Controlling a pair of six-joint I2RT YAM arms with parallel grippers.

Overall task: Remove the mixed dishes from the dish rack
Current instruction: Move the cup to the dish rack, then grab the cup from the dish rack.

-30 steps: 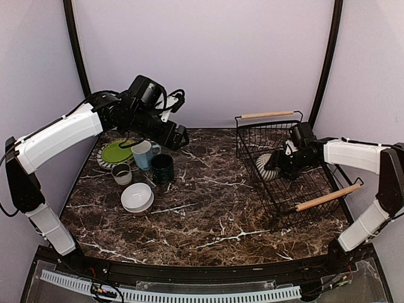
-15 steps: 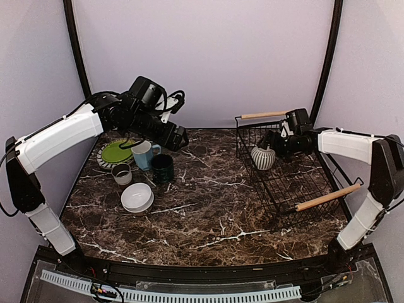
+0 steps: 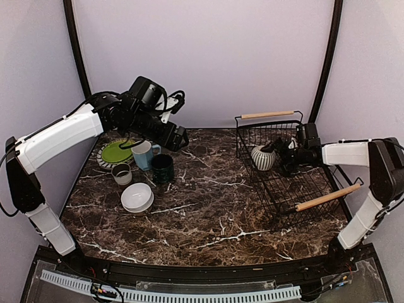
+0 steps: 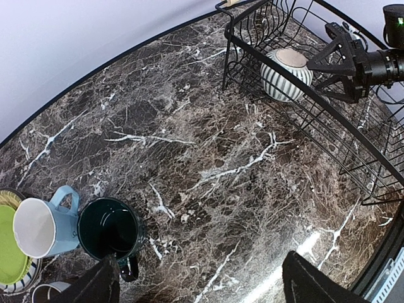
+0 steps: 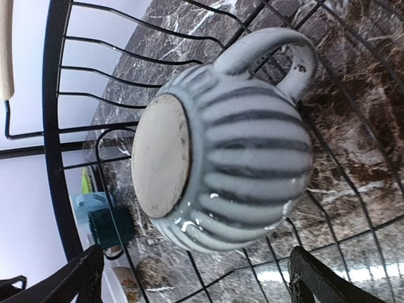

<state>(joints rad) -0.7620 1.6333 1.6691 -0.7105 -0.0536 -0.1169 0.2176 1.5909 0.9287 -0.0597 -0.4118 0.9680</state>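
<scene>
The striped grey bowl (image 3: 262, 158) lies bottom-up on the wire floor of the dish rack (image 3: 315, 189), in its far left corner. It has a small handle (image 5: 278, 50). My right gripper (image 3: 282, 154) is open just to the right of the bowl, with its fingers apart from it on either side. The lime-green plate (image 3: 115, 151), light blue mug (image 3: 144, 153), dark green mug (image 3: 162, 168), small grey cup (image 3: 122, 173) and white bowl (image 3: 137, 197) stand on the table at the left. Above the mugs, my left gripper (image 3: 180, 137) hangs open and empty.
The rack's two wooden handles sit at its far edge (image 3: 266, 115) and its near edge (image 3: 327, 197). Marble tabletop (image 3: 208, 208) lies between the dishes and the rack. Black frame posts stand at the back corners.
The right gripper carried the striped grey bowl toward the rack's far left corner, set it bottom-up, opened and drew back a little to the right. The left arm stayed still.
</scene>
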